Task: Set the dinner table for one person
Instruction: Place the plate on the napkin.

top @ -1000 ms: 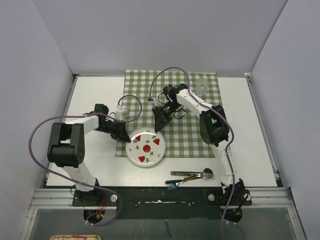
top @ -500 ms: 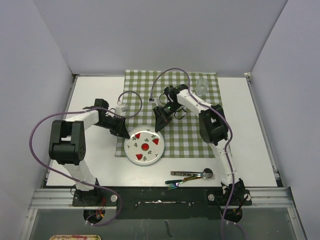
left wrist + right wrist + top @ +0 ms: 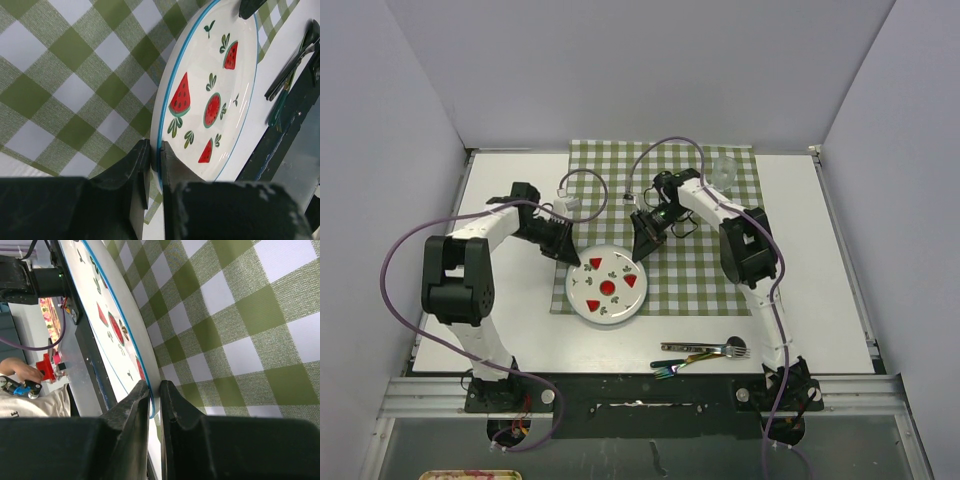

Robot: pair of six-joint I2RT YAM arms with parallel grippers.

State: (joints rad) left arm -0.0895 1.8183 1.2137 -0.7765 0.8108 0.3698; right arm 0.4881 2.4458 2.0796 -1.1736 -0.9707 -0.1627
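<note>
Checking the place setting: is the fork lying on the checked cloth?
No, the fork lies on the bare white table, off the cloth's near edge.

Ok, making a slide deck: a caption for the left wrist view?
Left gripper shut on the rim of a watermelon-patterned plate, green-checked cloth beside it.

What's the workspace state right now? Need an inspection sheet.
Surface: white table, checked cloth across its far middle.
Job's things: plate overlapping the cloth's near-left corner; glass at the cloth's far right; cutlery on bare table near the front edge.
Clutter: nothing seen.
End effectors: left end effector shut on the plate's far-left rim; right end effector shut on its far-right rim.
Cables: purple cables loop off both arms, clear of the plate.
Surroundings: plain walls on three sides.
</note>
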